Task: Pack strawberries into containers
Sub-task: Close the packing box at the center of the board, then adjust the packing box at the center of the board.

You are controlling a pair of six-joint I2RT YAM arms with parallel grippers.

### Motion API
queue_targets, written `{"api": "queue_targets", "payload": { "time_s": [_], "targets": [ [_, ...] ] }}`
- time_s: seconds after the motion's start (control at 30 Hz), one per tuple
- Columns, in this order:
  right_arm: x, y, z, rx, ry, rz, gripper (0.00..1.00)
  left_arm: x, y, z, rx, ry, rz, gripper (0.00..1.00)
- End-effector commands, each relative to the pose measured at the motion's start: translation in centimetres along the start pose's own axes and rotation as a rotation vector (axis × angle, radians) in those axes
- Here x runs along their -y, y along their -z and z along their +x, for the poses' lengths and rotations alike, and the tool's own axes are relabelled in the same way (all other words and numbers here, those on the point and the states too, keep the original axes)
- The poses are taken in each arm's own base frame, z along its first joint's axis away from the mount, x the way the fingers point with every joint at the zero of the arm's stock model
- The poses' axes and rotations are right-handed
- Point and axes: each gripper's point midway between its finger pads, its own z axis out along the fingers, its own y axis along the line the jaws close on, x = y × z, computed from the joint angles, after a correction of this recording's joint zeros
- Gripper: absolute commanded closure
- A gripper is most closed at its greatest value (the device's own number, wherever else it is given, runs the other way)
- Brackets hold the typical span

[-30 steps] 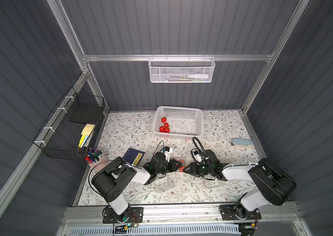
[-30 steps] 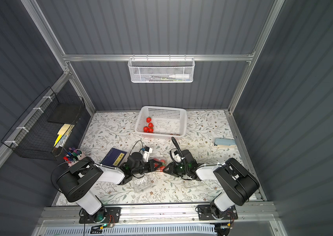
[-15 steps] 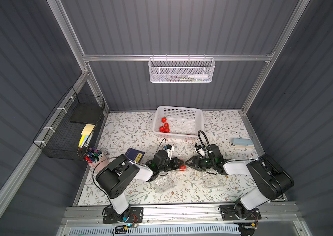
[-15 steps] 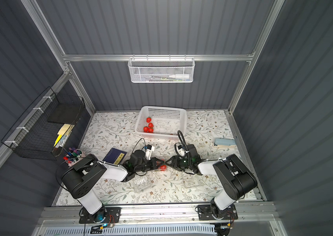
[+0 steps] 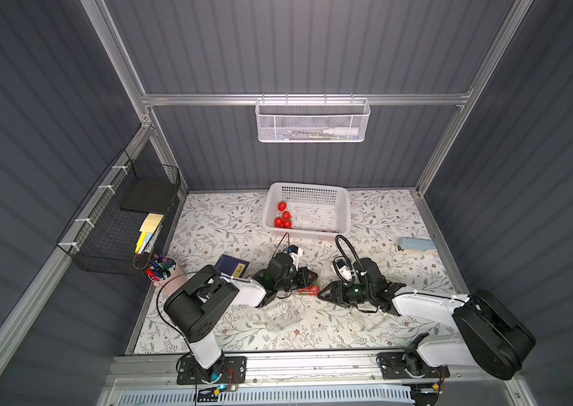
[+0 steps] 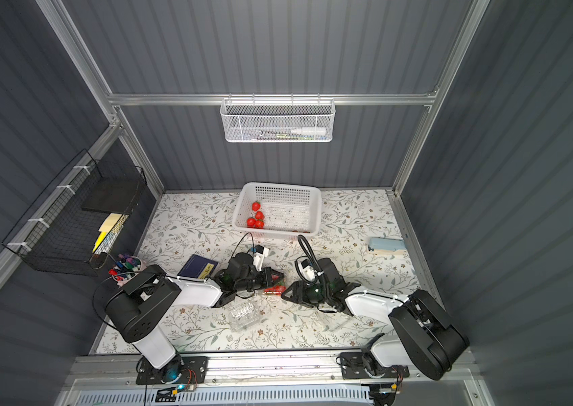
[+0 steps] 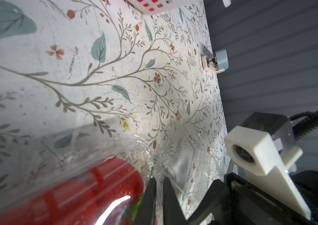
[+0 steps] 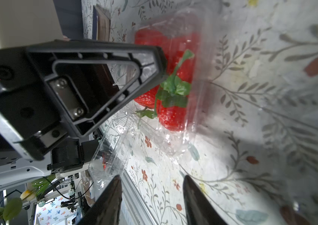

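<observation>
In both top views the filled container (image 5: pixel 307 290), a small clear ribbed plastic clamshell holding glossy red, green-capped strawberries (image 6: pixel 273 289), sits midway across the floral tabletop (image 5: pixel 401 218), somewhat nearer its front edge than its back edge. It lies between the left gripper (image 5: pixel 307 280) and the right gripper (image 5: pixel 320 294). An empty container (image 5: pixel 280 314) of the same clear plastic lies just in front of it towards the front edge, a third container (image 5: pixel 369 321) lies partly under the right arm, and more strawberries wait in the large white perforated plastic basket (image 5: pixel 307 186) at the middle of the back edge. In the left wrist view the left gripper (image 7: pixel 159 181) has its jaws almost together, apparently pinched on a thin clear edge of the filled container, with the red fruit blurred just beside them. In the right wrist view the right gripper (image 8: pixel 152 194) has its jaws apart with nothing between them, near the filled container but not touching it; whether the lid is snapped down I cannot tell. By my judgement the clamshell is light, thin and springy, likely to slide on the tabletop and to buckle or pop open if squeezed across its walls, so the stiffer rim is the place to hold. The berries look rounded and easily bruised, best taken gently across the body, not by the leafy cap.
</observation>
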Motion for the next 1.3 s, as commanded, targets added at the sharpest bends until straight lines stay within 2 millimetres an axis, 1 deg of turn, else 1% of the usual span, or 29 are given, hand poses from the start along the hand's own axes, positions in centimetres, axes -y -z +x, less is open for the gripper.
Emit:
{"api": "queue_targets", "payload": {
  "time_s": [0.0, 0.03, 0.1, 0.13, 0.2, 0.3, 0.33, 0.47, 0.6, 0.7, 0.83, 0.9, 0.97, 1.13, 1.2, 1.27],
  "targets": [
    [1.3, -0.8, 1.6, -0.051, -0.017, 0.054, 0.55, -0.8, 0.5, 0.8, -0.010, -0.011, -0.035, 0.88],
    [1.3, -1.2, 2.1, -0.067, -0.009, 0.064, 0.58, -0.8, 0.5, 0.6, -0.005, -0.013, -0.039, 0.88],
    [1.2, -2.1, 2.9, -0.085, 0.013, 0.083, 0.74, -0.8, 0.4, 0.3, 0.003, -0.021, -0.047, 0.88],
    [1.2, -2.5, 3.1, -0.089, 0.025, 0.099, 0.80, -0.6, 0.4, 0.0, 0.008, -0.023, -0.047, 0.88],
    [1.4, -2.8, 3.1, -0.082, 0.041, 0.128, 0.85, -0.4, 0.4, -0.4, 0.011, -0.033, -0.053, 0.88],
    [2.7, -2.8, 2.5, -0.057, 0.050, 0.210, 0.89, -0.4, 0.4, -0.4, 0.009, -0.040, -0.058, 0.88],
    [3.1, -2.7, 2.1, -0.043, 0.052, 0.235, 0.89, -0.4, 0.3, -0.4, 0.007, -0.041, -0.059, 0.88],
    [3.5, -3.0, 0.5, 0.000, 0.052, 0.252, 0.89, -0.8, 0.4, -0.3, 0.006, -0.036, -0.067, 0.88],
    [3.9, -3.1, -1.7, 0.035, 0.039, 0.235, 0.89, -1.2, 0.5, -0.1, 0.002, -0.027, -0.076, 0.88],
    [4.3, -2.9, -3.7, 0.051, 0.029, 0.214, 0.89, -1.4, 0.5, -0.2, 0.002, -0.023, -0.081, 0.88],
    [4.7, -2.9, -6.0, 0.051, 0.057, 0.204, 0.88, -1.6, 0.3, -0.4, -0.002, -0.019, -0.078, 0.88],
    [4.6, -2.8, -6.6, 0.044, 0.052, 0.179, 0.87, -2.0, 0.0, -0.4, -0.008, -0.023, -0.088, 0.88],
    [4.5, -2.5, -6.6, 0.049, 0.044, 0.168, 0.85, -2.4, -0.2, -0.3, -0.015, -0.021, -0.094, 0.88],
    [5.3, -1.3, -6.5, 0.063, 0.007, 0.153, 0.77, -2.9, -0.5, -0.3, -0.028, -0.018, -0.097, 0.88],
    [5.6, -0.9, -7.0, 0.070, -0.013, 0.130, 0.74, -2.9, -0.5, -0.3, -0.028, -0.018, -0.099, 0.88],
    [5.1, -0.6, -7.6, 0.083, -0.029, 0.090, 0.70, -2.8, -0.4, -0.4, -0.025, -0.018, -0.100, 0.88]
  ]
}}
